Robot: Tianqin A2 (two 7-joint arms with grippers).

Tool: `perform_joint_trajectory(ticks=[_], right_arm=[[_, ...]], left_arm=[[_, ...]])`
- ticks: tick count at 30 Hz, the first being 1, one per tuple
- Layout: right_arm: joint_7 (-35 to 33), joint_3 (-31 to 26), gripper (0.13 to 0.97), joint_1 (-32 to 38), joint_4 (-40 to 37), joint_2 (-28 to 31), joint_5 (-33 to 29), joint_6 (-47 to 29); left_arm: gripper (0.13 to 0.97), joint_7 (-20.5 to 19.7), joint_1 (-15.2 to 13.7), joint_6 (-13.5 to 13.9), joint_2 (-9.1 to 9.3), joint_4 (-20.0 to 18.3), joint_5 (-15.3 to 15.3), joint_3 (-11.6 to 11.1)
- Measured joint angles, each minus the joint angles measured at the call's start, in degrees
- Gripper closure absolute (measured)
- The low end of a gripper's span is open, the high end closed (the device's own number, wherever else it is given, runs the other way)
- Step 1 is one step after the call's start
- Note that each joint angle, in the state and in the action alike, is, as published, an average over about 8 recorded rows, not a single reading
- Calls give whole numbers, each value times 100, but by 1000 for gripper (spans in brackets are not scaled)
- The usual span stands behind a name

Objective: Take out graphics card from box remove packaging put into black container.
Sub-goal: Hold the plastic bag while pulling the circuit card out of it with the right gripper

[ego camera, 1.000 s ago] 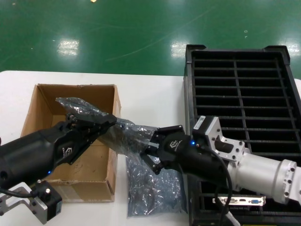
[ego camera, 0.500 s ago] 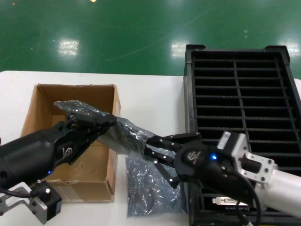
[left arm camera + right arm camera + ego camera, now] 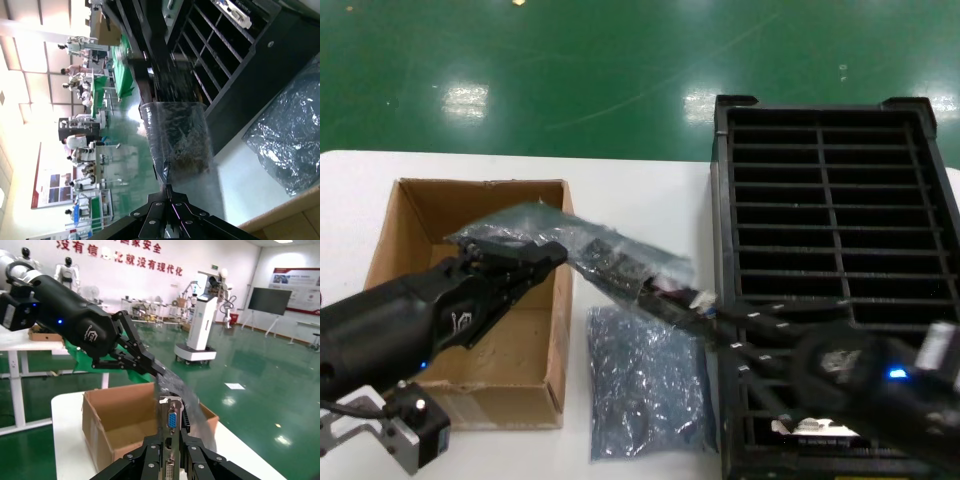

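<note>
We have the graphics card (image 3: 170, 432) by its silvery bracket end, the right gripper (image 3: 171, 456) with its fingers closed on it, and it sits partly drawn out of the packaging (image 3: 582, 250), above the tabletop (image 3: 640, 205) between the box (image 3: 420, 215) and the black container (image 3: 835, 180). The left gripper (image 3: 545, 256) has its fingers pinched shut on the far end of the bag, over the box's right wall. To do this step well, we judge, we should pull the card straight along its own length toward the near right while the left holds firm, so the crinkly film slides off without snagging on the components. A second, empty bag (image 3: 645, 385) lies flat on the tabletop just under the pull, and it could get dragged along if we dip low. The container's left wall stands close beside our right arm, and another card (image 3: 825, 432) already sits in a near slot, so we need a free slot farther in.
</note>
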Motion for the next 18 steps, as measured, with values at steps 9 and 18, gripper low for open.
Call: perform_joint_trajectory(ticks=[9, 18], right_arm=[[107, 1250, 908, -1146, 488, 1035, 587, 111], [631, 1700, 908, -1720, 538, 1373, 120, 440]], left_arm=[[957, 0, 0, 0, 0, 0, 0, 0], [957, 0, 0, 0, 0, 0, 0, 0]])
